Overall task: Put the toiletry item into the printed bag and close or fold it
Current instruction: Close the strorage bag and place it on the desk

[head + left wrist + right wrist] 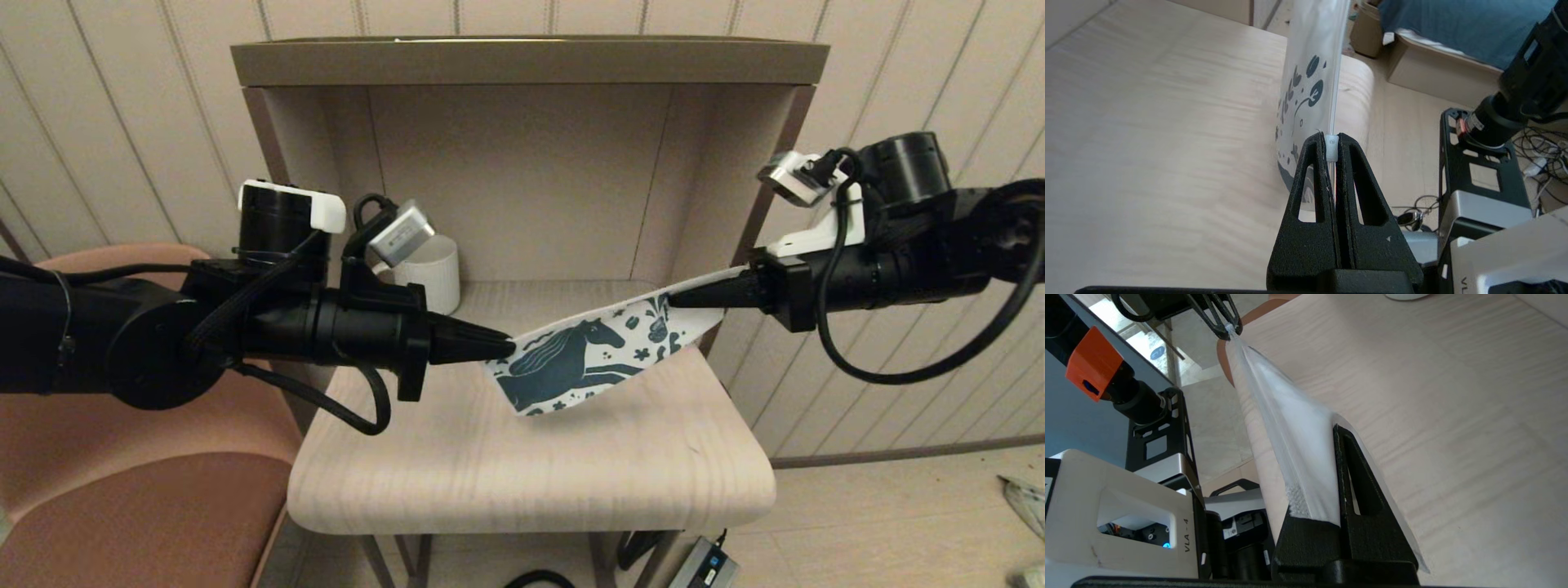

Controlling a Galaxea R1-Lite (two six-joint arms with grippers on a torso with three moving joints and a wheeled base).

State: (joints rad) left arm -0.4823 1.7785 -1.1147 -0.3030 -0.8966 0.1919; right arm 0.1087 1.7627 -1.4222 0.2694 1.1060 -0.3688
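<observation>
**Bag held stretched between both end effectors above counter**

Left end effector clenched on the bag's left end. Left wrist view: fingers pressed together around a small white slider or tab at the bag's top edge. Right end effector grasping the bag's right end; right wrist view shows the bag pinched between its fingers, material spilling over the outer finger.

Bag hangs in the air between the two, clear of the counter, right end higher than left, so it slants. Printed side with teal horse and flowers faces near. It sits over the middle of the counter, slightly right of centre.

Stick not visible in any view; cannot tell whether it is inside the bag.

White ribbed mug stands at the far left of the counter, just behind the left arm's wrist, well apart from the bag. Counter is light wood with a hutch-like back and top shelf. Pink chair at left, beside the counter. Grey power adapter on the floor below the near right edge.
</observation>
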